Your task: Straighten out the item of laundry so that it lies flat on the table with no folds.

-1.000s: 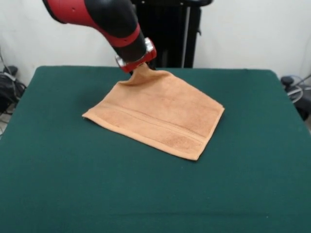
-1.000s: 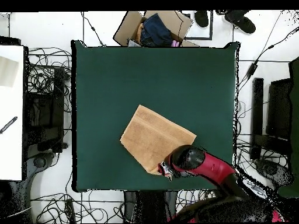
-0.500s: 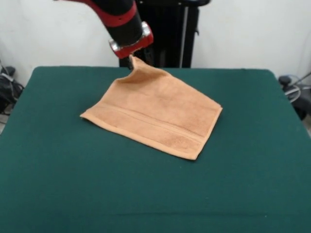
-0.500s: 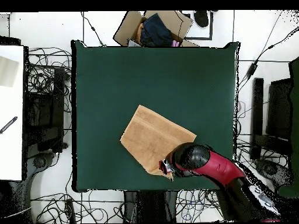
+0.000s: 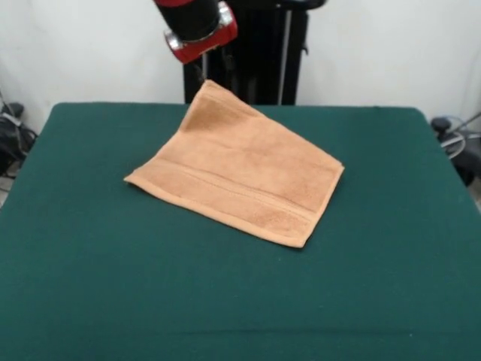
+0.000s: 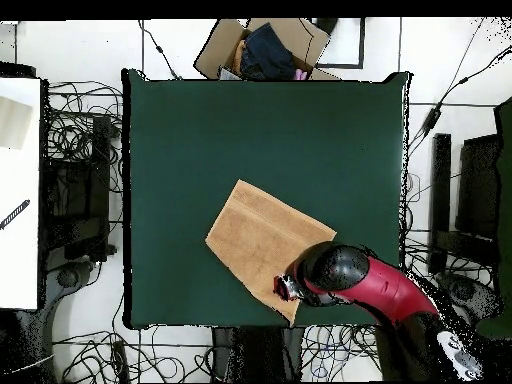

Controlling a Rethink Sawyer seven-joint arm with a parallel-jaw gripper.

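Note:
The item of laundry [image 5: 240,169] is an orange-tan towel spread over the middle of the dark green table [image 5: 90,286], with a woven band along its near hem. Its far corner is pulled up off the cloth into a peak, and my gripper [image 5: 203,75] is shut on that corner just under the red wrist ring. In the overhead view the towel [image 6: 255,232] lies as a tilted rectangle on the table [image 6: 200,130], and the gripper [image 6: 287,288] sits over its corner nearest the robot's base. That raised corner slopes down to the rest, which lies flat.
A cardboard box [image 6: 262,48] holding dark clothes stands beyond the table's far edge. Cables [image 6: 75,130] run along the floor on both sides. A white desk [image 6: 18,190] is at the left. The gripper is close to the table's base-side edge.
The gripper has risen and drawn back toward the robot's side, still holding the corner. The towel's far corner has gone from a small pinch to a taller lifted peak.

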